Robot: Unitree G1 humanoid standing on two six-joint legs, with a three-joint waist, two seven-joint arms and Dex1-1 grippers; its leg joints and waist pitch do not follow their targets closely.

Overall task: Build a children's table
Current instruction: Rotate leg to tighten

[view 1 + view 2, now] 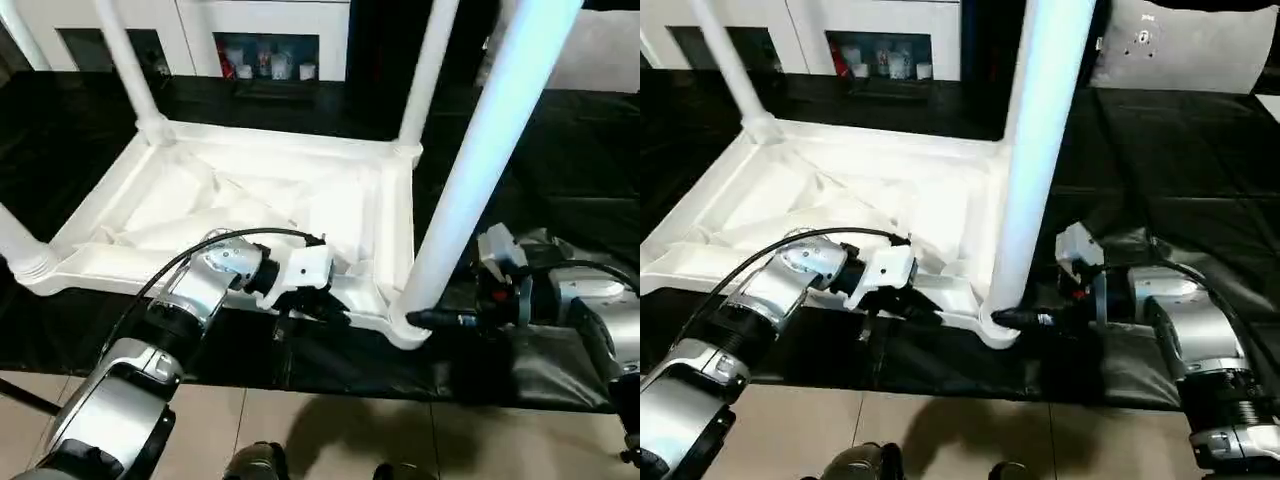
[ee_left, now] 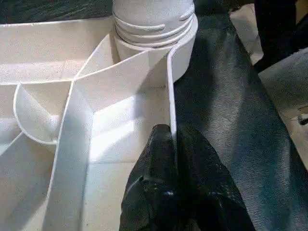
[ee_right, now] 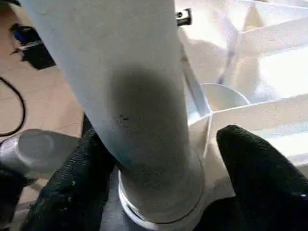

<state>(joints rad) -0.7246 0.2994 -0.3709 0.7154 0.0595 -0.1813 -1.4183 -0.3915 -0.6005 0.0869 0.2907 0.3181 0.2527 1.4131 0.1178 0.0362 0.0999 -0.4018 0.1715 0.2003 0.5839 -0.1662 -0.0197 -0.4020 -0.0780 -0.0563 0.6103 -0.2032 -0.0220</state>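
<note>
Left tool (image 2: 174,144) pinched closed, right tool (image 3: 159,183) spread

Table (image 1: 250,200): white moulded plastic, smooth with a slight sheen; ribs thin, edges crisp. Near leg (image 1: 480,160) was glossy smooth tube, ridged at the socket end. Worktable cover (image 1: 560,180) looked like black sheet, wrinkled, semi-gloss. Fingers (image 2: 159,192) were black, rubbery, finely textured, matt. Forearms (image 1: 190,300) were brushed silver metal, satin. Floor (image 1: 330,420) was smooth beige tile.

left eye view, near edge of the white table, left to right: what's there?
near-left leg → left gripper clamped on the table's near rim → near-right leg in its corner socket → right gripper at that leg's base
</note>
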